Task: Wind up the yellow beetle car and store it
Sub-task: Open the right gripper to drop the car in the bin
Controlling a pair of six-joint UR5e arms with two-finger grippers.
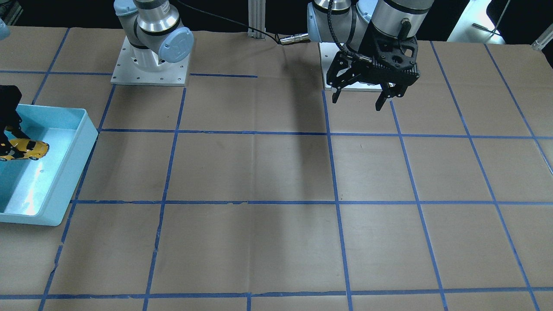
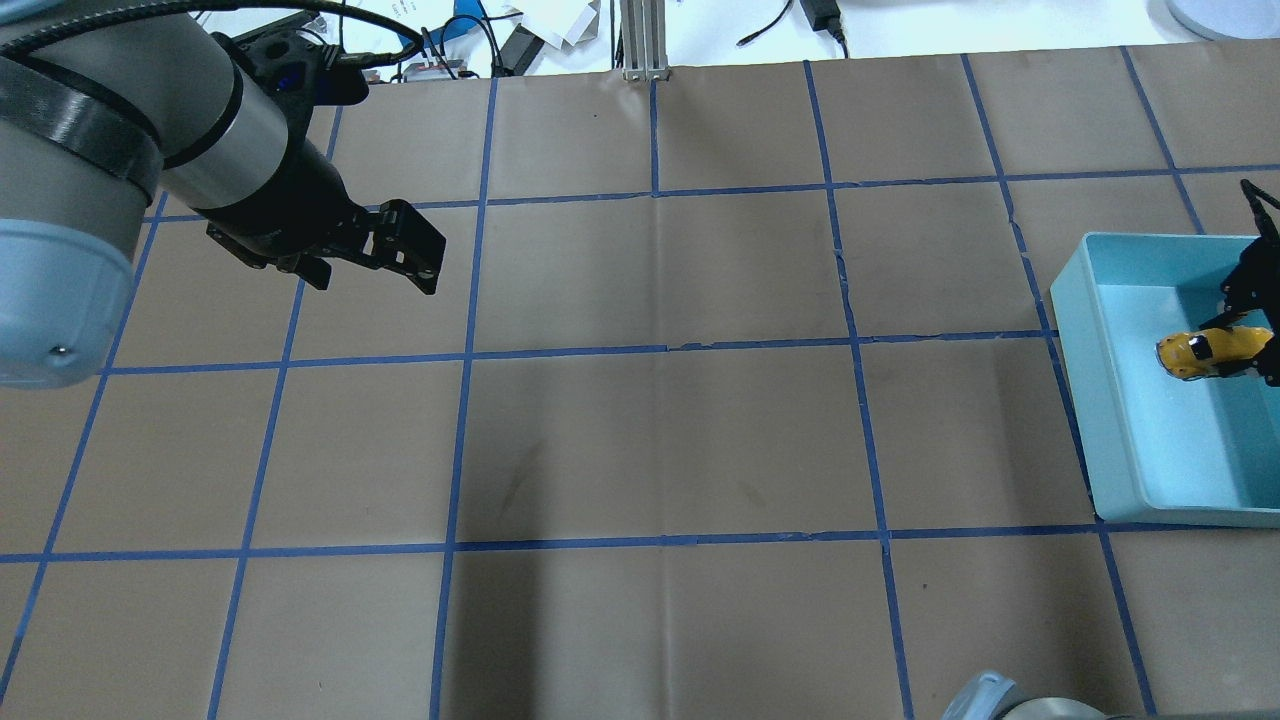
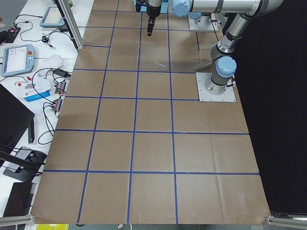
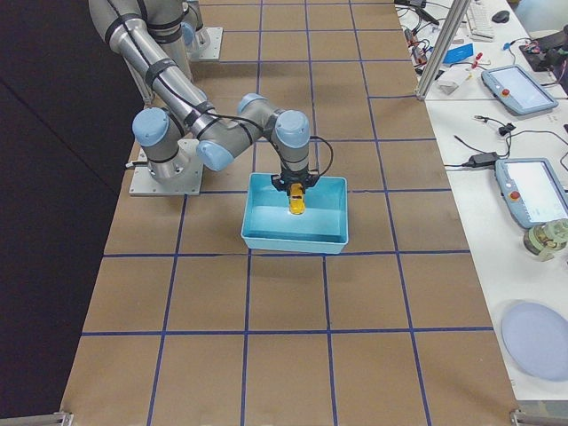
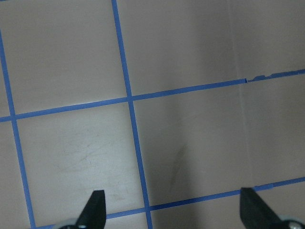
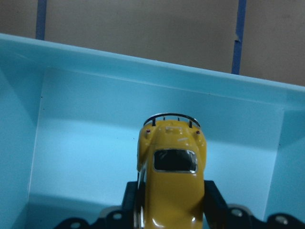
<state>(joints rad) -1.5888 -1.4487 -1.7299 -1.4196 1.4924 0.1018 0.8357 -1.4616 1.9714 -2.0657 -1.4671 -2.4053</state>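
Jaws of the right gripper (image 6: 172,210) clamp the car (image 6: 172,167) well above the bin's floor. Best to lower it level until the wheels rest, then part the jaws gently and lift straight. Left gripper (image 1: 358,101) hangs spread, empty.

You had the left gripper (image 1: 357,101) hanging in the air, pointing down, its jaws spread wide. Your right arm reached out low, and the right gripper (image 2: 1255,338) had its jaws clamped on the yellow beetle car (image 6: 172,186).
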